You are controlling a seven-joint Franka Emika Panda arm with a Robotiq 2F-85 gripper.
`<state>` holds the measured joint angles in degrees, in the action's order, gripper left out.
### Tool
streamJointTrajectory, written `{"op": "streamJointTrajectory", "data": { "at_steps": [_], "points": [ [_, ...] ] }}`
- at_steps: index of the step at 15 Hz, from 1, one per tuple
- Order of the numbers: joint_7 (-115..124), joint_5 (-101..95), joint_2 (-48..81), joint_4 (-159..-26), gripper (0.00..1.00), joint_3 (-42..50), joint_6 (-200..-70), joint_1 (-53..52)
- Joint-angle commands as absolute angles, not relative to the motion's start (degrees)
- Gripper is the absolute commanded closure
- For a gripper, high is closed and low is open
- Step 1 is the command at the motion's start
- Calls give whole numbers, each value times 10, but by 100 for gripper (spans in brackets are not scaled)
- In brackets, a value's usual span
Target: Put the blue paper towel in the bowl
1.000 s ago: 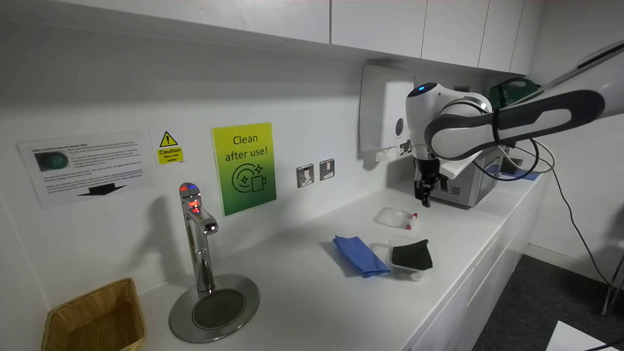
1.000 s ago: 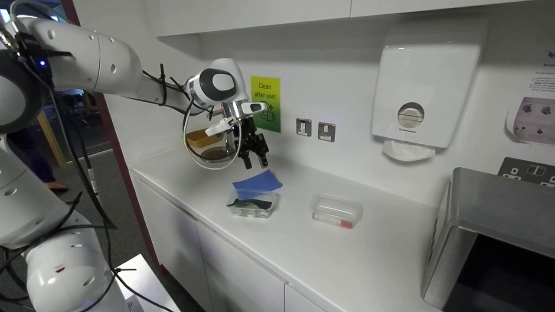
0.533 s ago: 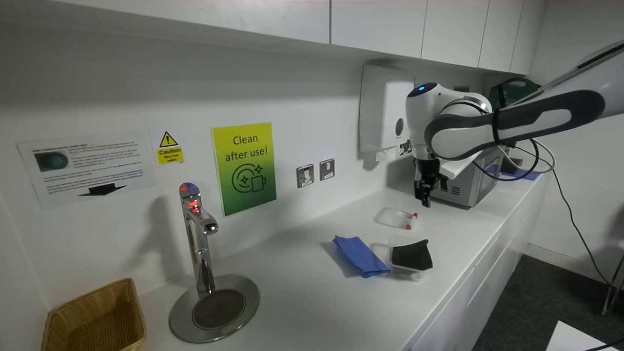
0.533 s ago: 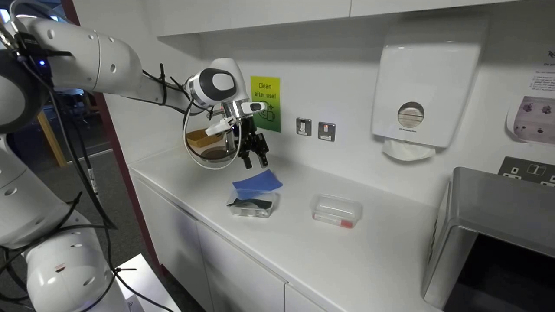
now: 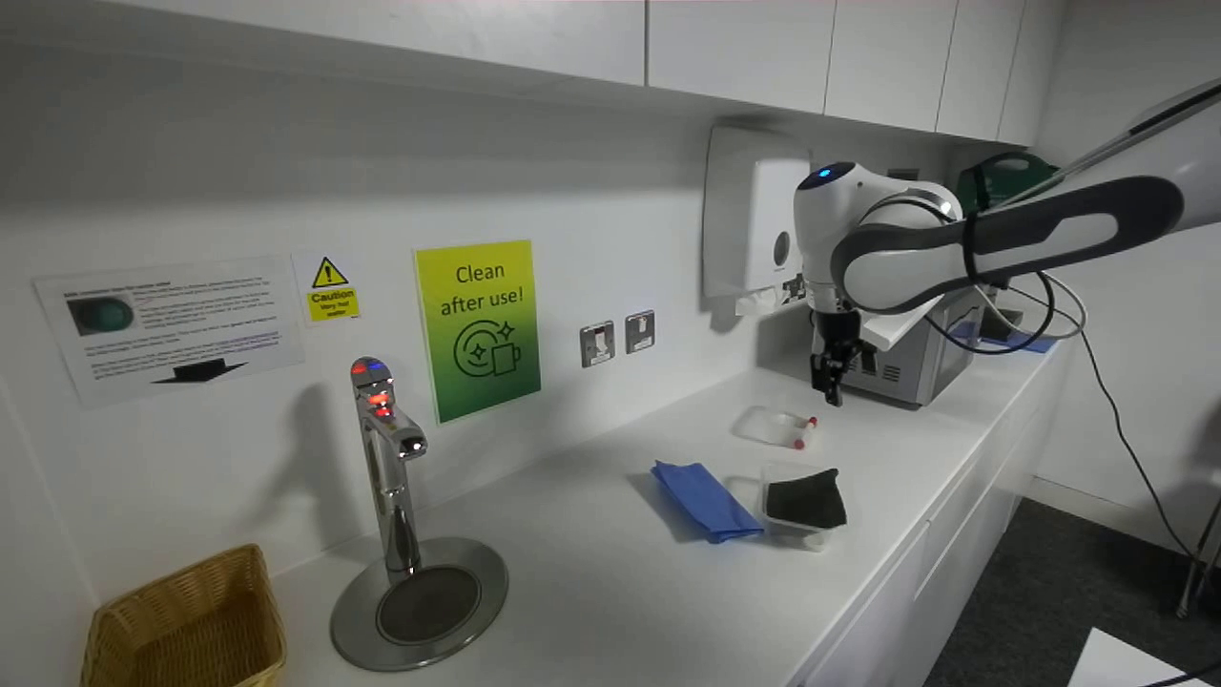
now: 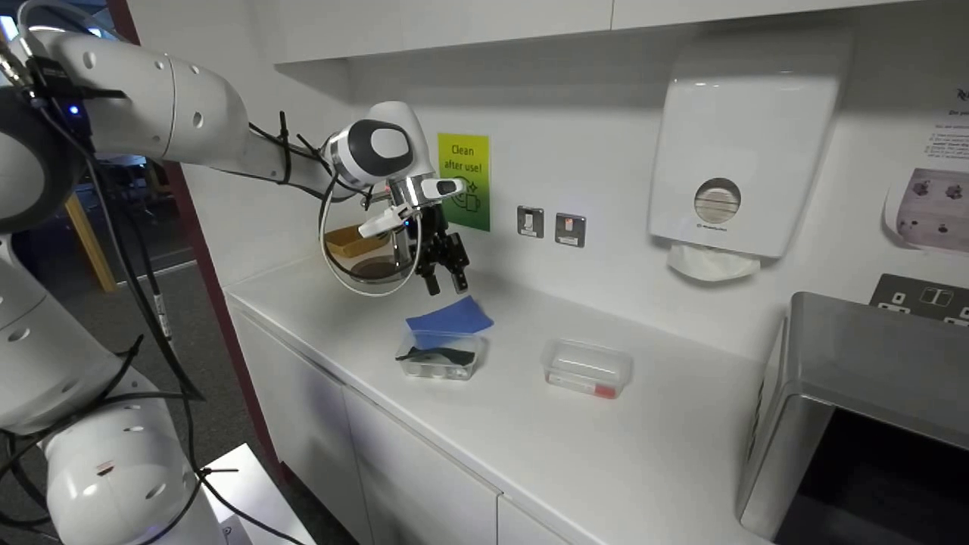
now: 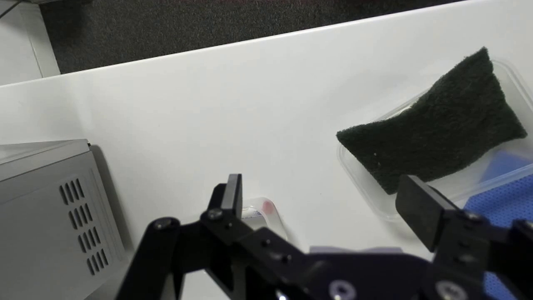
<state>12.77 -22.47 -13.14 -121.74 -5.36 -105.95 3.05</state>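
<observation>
A folded blue paper towel (image 5: 707,501) lies on the white counter beside a clear plastic container (image 5: 809,537) with a dark green scouring pad (image 5: 804,500) in it. The towel also shows in an exterior view (image 6: 463,316) and at the right edge of the wrist view (image 7: 510,202). A second clear container with red marks (image 6: 589,365) stands apart, nearer the microwave. These containers and a wicker basket are the only bowl-like things in view. My gripper (image 6: 447,286) is open and empty in the air above the counter. In the wrist view the fingers (image 7: 322,187) are wide apart, partly hiding both containers.
A grey microwave (image 6: 855,356) stands at one end of the counter. A tap (image 5: 389,477) and a wicker basket (image 5: 181,625) are at the opposite end. A towel dispenser (image 6: 746,144) hangs on the wall, with cabinets (image 5: 744,52) overhead. The counter's front edge (image 7: 233,43) drops to the floor.
</observation>
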Motion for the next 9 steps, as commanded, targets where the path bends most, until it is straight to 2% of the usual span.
{"op": "streamJointTrajectory", "data": {
  "at_steps": [1,9],
  "points": [
    [134,-227,-119,-1207,0,-46,-1060,22],
    [158,-237,-43,-1139,0,-55,-1060,7]
  ]
}}
